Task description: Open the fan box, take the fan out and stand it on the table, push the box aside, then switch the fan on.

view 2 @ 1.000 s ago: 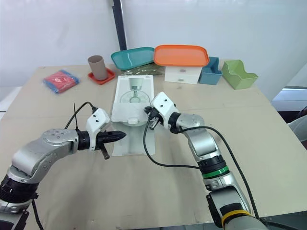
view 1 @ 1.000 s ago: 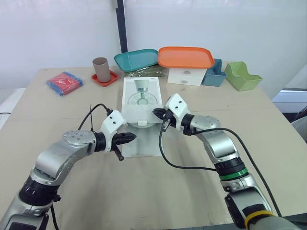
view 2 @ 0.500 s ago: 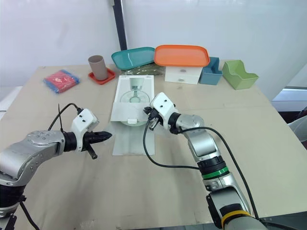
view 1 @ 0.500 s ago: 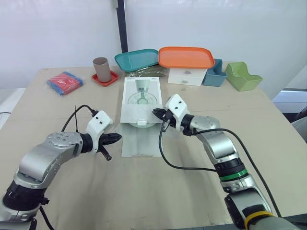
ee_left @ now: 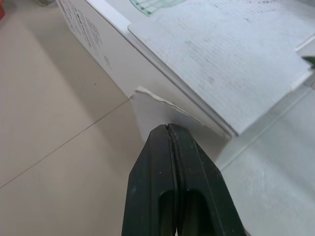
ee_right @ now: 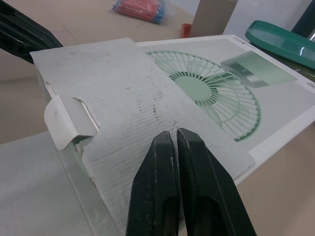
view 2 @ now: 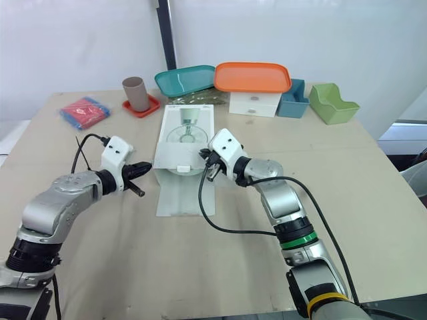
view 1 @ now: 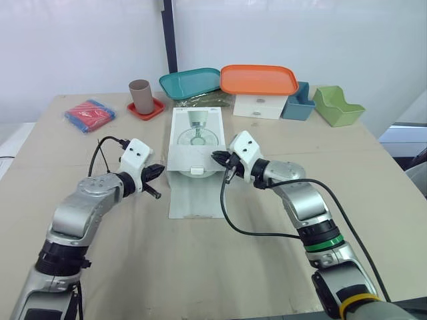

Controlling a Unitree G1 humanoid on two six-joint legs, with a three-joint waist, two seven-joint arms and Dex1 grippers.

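Note:
The white fan box (view 1: 195, 133) lies flat mid-table, a fan printed on its top. One end flap (ee_right: 113, 93) is folded back over the top, its tab (ee_right: 64, 123) sticking up. Another flap (view 1: 195, 197) lies flat on the table at the near end. My left gripper (view 1: 159, 171) is shut and empty, its tip (ee_left: 169, 128) pointing at the box's near left corner, where a torn side flap (ee_left: 157, 113) shows. At the near right corner, my right gripper (view 1: 215, 157) is shut, with its fingertips (ee_right: 167, 140) over the folded-back flap.
Along the back stand a brown cup (view 1: 141, 95) on a red coaster, a teal tray (view 1: 191, 81), an orange tray (view 1: 259, 79) on a white drawer box (view 1: 259, 105), a blue bin (view 1: 298, 101) and a green bin (view 1: 337, 105). A red-blue packet (view 1: 90, 115) lies far left.
My left gripper has drawn back off the flat flap, gone left, then moved away from me to the box's near left corner. The right arm and the box have stayed put.

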